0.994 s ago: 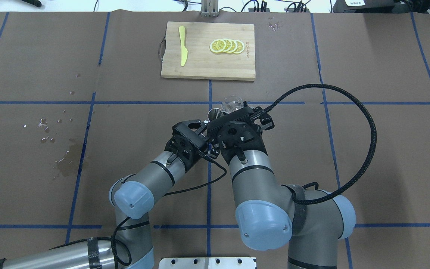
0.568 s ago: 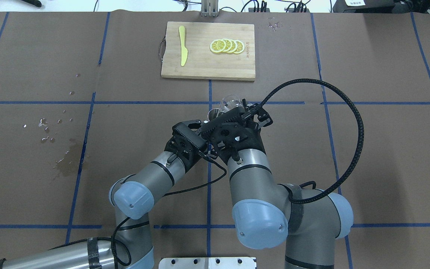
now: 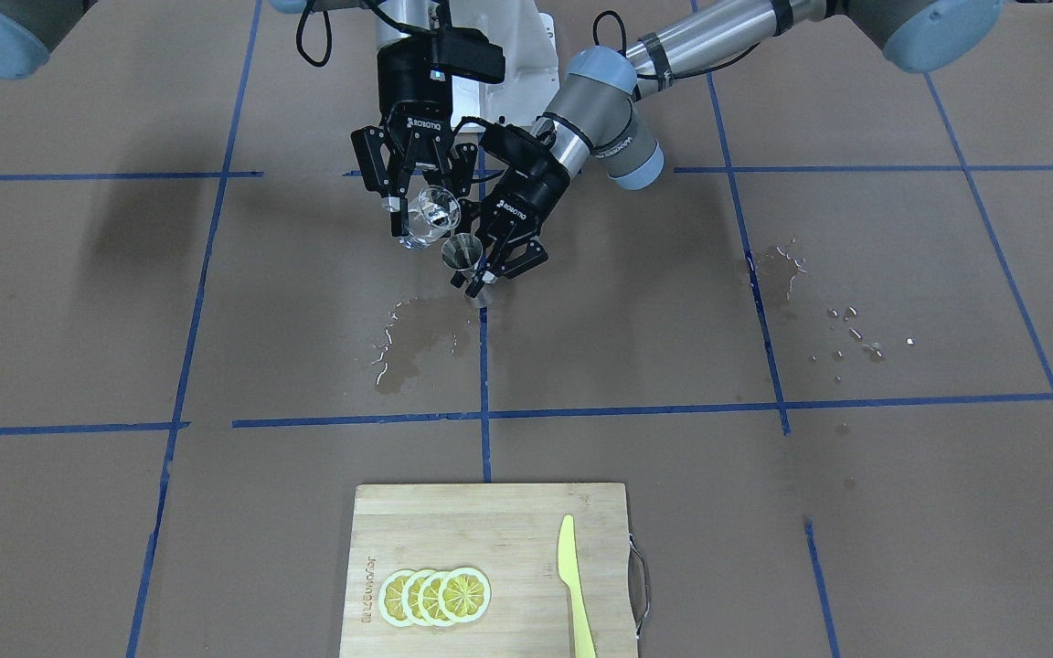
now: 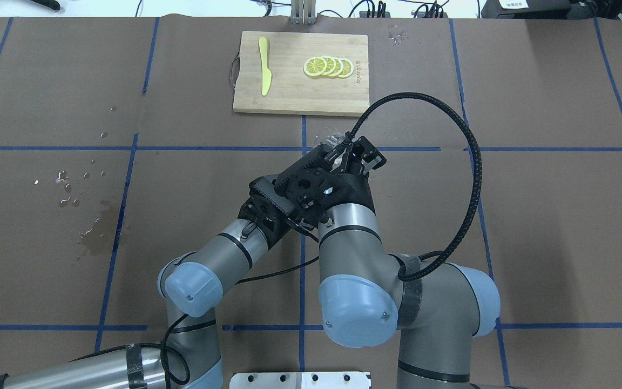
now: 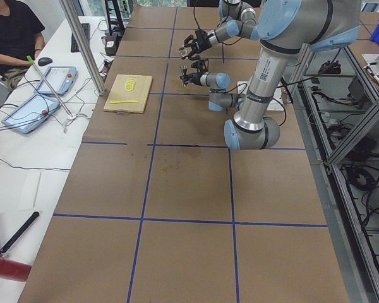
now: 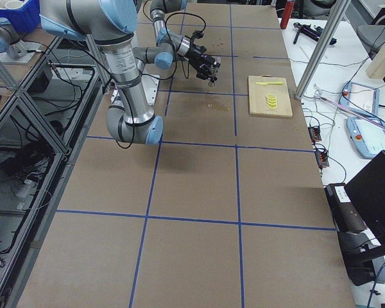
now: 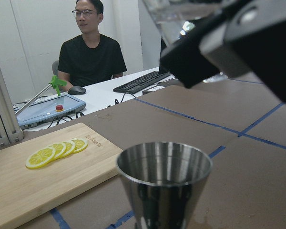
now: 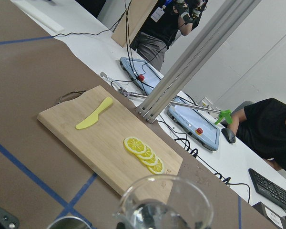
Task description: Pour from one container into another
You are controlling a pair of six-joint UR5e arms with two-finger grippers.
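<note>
The glass cup (image 3: 433,215), tilted, hangs at upper centre of the front view in my right gripper (image 3: 425,217), closed on its wall, lip just above the jigger (image 3: 463,249) that my left gripper (image 3: 487,267) clamps lower down. Glass is light, slick and brittle, so I judge a firm mid-wall hold safest; a wet patch (image 3: 417,340) marks the desk (image 3: 673,366) beneath.

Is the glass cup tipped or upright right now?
Tipped. In the front-facing view the glass cup leans in the right end effector, its rim angled toward the mouth of the jigger below.
</note>
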